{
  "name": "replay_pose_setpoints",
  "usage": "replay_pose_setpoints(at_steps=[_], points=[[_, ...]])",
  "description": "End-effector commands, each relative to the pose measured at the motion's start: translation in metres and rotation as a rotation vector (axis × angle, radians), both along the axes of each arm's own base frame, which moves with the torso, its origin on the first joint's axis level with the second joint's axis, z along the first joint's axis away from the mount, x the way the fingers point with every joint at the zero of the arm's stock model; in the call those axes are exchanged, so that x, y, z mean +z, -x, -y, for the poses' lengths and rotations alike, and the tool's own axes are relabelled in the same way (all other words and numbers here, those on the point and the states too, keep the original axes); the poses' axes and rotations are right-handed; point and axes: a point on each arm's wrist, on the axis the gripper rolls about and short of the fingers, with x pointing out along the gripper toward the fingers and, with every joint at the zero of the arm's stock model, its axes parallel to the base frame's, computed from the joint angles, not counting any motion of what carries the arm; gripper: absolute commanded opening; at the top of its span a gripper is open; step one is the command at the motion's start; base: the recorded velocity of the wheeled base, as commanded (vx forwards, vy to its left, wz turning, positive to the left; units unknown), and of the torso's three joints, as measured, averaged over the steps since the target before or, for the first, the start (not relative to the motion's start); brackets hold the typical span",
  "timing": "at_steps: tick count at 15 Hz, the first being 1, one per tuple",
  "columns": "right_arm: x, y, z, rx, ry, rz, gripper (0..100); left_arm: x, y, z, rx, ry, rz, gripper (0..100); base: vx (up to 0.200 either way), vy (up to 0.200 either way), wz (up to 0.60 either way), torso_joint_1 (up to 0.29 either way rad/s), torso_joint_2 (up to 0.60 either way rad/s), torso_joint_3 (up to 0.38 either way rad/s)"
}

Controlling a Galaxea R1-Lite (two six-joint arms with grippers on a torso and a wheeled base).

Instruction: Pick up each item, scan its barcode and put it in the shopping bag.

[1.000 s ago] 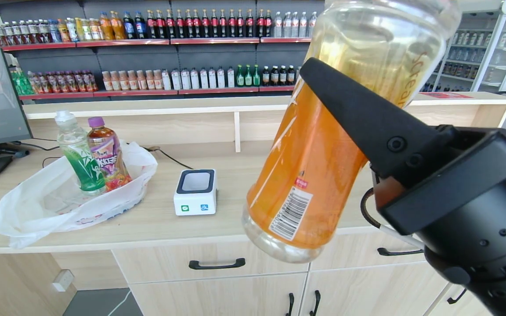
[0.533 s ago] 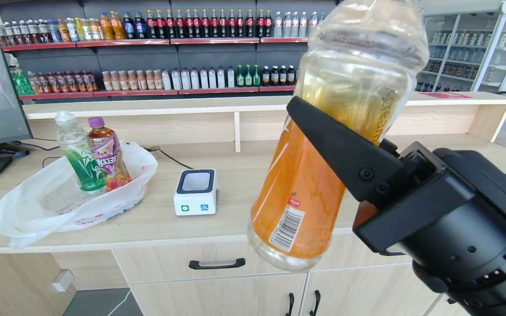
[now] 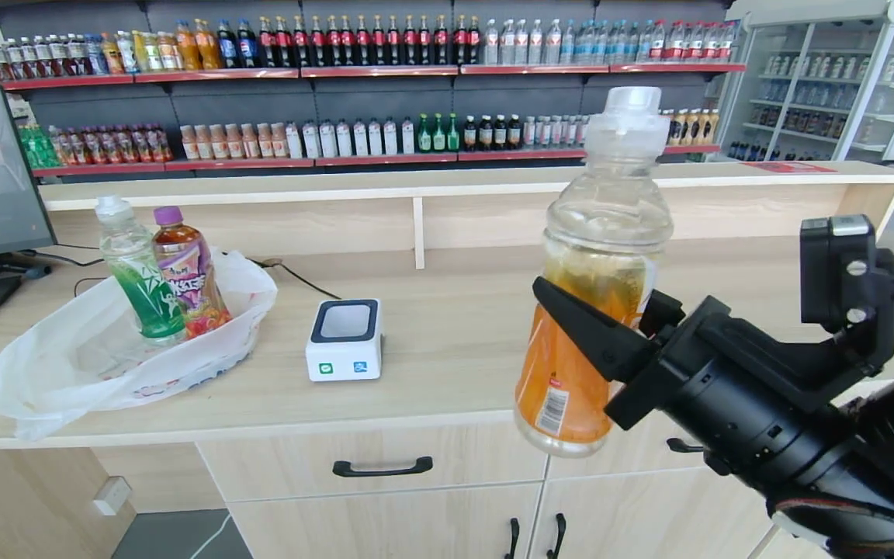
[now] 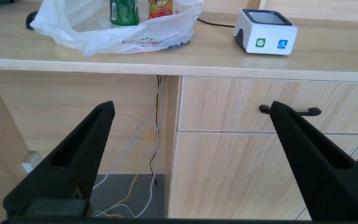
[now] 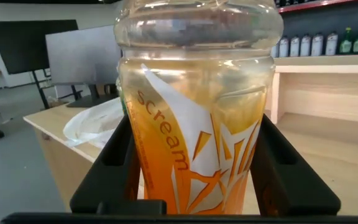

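Found left gripper spread wide and empty, low before the cabinets. Noted shopping bag at counter's left, scanner at centre. Recorded orange bottle at right, clamped in right gripper, farther off and more upright than previously.

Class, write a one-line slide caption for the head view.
Right gripper holds an orange drink bottle right of the scanner; a green-labelled bottle and a purple-capped bottle stand in the shopping bag.
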Motion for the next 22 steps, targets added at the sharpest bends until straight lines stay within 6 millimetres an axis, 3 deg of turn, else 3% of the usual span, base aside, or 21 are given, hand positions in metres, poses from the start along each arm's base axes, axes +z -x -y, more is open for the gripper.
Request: replay_pose_setpoints(at_steps=[1, 3, 5, 8, 14, 22], points=[[-0.010, -0.009, 0.005, -0.022, 0.025, -0.010, 0, 0.000, 0.000, 0.000, 0.000, 0.000, 0.000, 100, 0.000, 0.000, 0.00, 0.000, 0.00, 0.000], [-0.022, -0.050, 0.028, -0.196, 0.063, -0.023, 0, 0.000, 0.000, 0.000, 0.000, 0.000, 0.002, 100, 0.000, 0.000, 0.00, 0.000, 0.00, 0.000], [-0.031, -0.058, 0.035, -0.244, 0.113, -0.025, 0, 0.000, 0.000, 0.000, 0.000, 0.000, 0.000, 100, 0.000, 0.000, 0.00, 0.000, 0.00, 0.000], [-0.037, -0.061, 0.034, -0.251, 0.146, -0.031, 0, 0.000, 0.000, 0.000, 0.000, 0.000, 0.000, 100, 0.000, 0.000, 0.00, 0.000, 0.00, 0.000], [-0.029, -0.070, 0.028, -0.251, 0.110, -0.006, 0, 0.000, 0.000, 0.000, 0.002, 0.002, 0.000, 100, 0.000, 0.000, 0.00, 0.000, 0.00, 0.000], [-0.027, -0.066, 0.029, -0.268, 0.091, -0.015, 0, 0.000, 0.000, 0.000, 0.002, 0.003, 0.000, 100, 0.000, 0.200, 0.00, 0.003, 0.00, 0.002]])
